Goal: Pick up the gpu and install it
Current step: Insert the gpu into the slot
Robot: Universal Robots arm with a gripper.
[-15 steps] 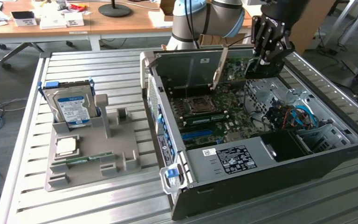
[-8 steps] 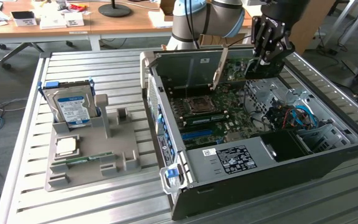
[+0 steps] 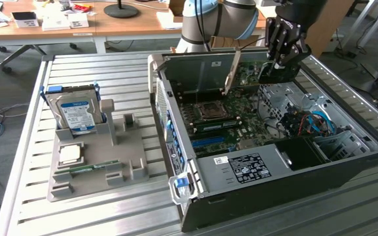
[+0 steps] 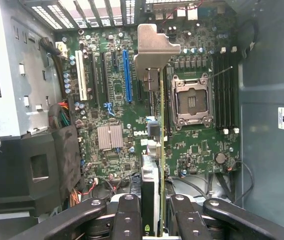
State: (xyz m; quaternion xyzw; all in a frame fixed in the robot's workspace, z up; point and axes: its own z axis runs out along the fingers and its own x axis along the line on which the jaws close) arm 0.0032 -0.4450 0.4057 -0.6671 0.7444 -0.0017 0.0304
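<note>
Gpu (image 4: 154,170) sits edge-on in the tool (image 4: 155,212), whose fingers are closed narrowly on its two faces, above the motherboard (image 4: 112,100) inside the open case (image 3: 346,162). It is lifted but not yet seated, and installing it calls for lining its edge up with a slot. The arm comes in at 1 o'clock in the exterior view, wrist pointing down into the case.

In the exterior view you have the case (image 3: 294,189) at frame right, the tray (image 3: 120,152) at left, and the gpu (image 3: 275,73) over the motherboard (image 3: 241,104) inside.
</note>
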